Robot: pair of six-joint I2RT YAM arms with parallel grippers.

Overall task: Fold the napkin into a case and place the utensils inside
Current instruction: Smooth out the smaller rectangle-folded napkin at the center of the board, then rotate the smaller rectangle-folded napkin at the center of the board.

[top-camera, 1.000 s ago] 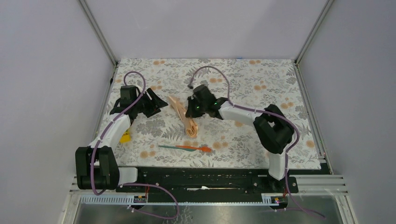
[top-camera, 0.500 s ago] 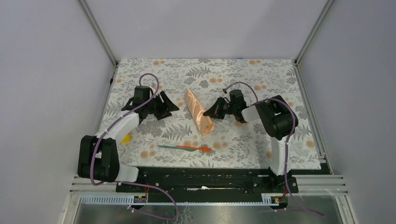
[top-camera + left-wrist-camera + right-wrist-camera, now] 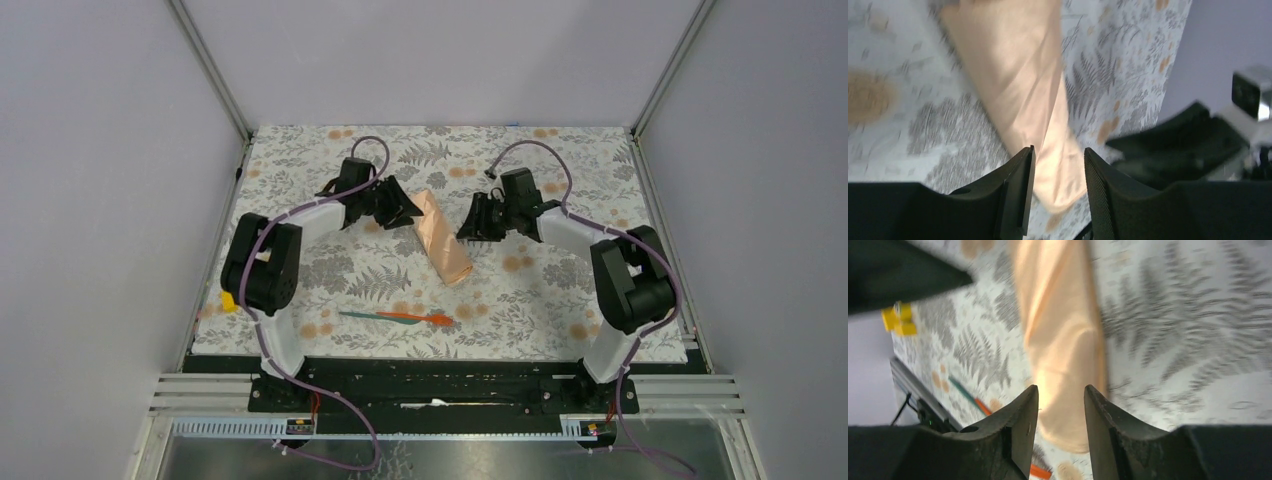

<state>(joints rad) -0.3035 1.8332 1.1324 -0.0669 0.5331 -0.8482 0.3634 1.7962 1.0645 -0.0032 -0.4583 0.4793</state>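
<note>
The peach-orange napkin lies folded as a long narrow case [image 3: 443, 238] on the tablecloth, running from back left to front right. My left gripper [image 3: 408, 209] is open and empty at the case's far left end; the case [image 3: 1020, 85] shows past its tips [image 3: 1058, 165]. My right gripper [image 3: 470, 228] is open and empty just right of the case; the case [image 3: 1063, 330] lies below its tips [image 3: 1061, 405]. The utensils lie side by side, partly overlapping, in front of the case, teal-green [image 3: 362, 314] and orange-red [image 3: 425, 319], also in the right wrist view [image 3: 962, 391].
The grey floral tablecloth [image 3: 560, 290] covers the table. A small yellow block [image 3: 229, 301] sits at its left edge behind the left arm's base and shows in the right wrist view [image 3: 898, 320]. Grey walls stand on three sides.
The napkin went from a thin strip under the right gripper to a flat folded case lying free. The left arm swung right to the case's far end. The right gripper drew back and shifted rearward.
</note>
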